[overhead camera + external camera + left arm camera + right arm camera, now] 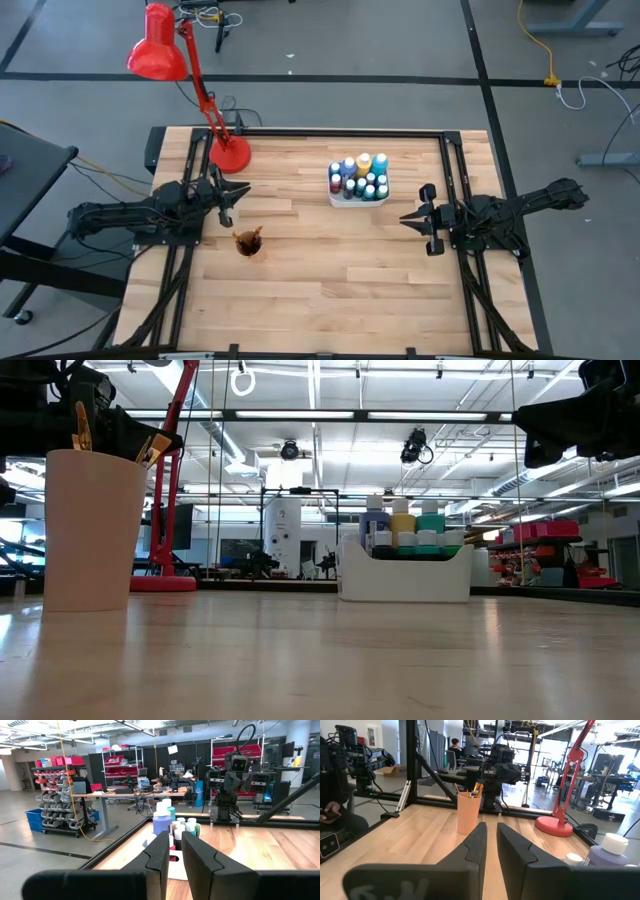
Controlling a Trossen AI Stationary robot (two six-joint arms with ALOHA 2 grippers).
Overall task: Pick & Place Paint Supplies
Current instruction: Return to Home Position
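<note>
Both arms are held with their grippers well above the worktop (330, 290) at its sides, each pointing inward.

Left gripper (240, 190): at the left side, just beyond the orange cup (249, 246) and apart from it. In its wrist view the fingers (159, 851) are closed to a thin slit, with nothing between them.

Right gripper (408, 218): at the right side, well apart from everything on the wood. Its fingers (476, 842) are likewise brought together and empty.

Paint bottles (360, 178): all clustered upright in the white tray (337, 200), right of centre and toward the far half. I can make out blue, yellow and teal (several have white caps). From the low view they stand above the tray wall.

Paintbrushes (250, 236): standing in the orange cup, left of centre and nearer than the tray. The tips lean out over its rim. I cannot count them.

Red desk lamp (228, 153): its base sits at the far left of the worktop, and its arm reaches out past the far edge.

A person sits off the worktop's edge in the right wrist view, a hand (332, 812) in the lap.
</note>
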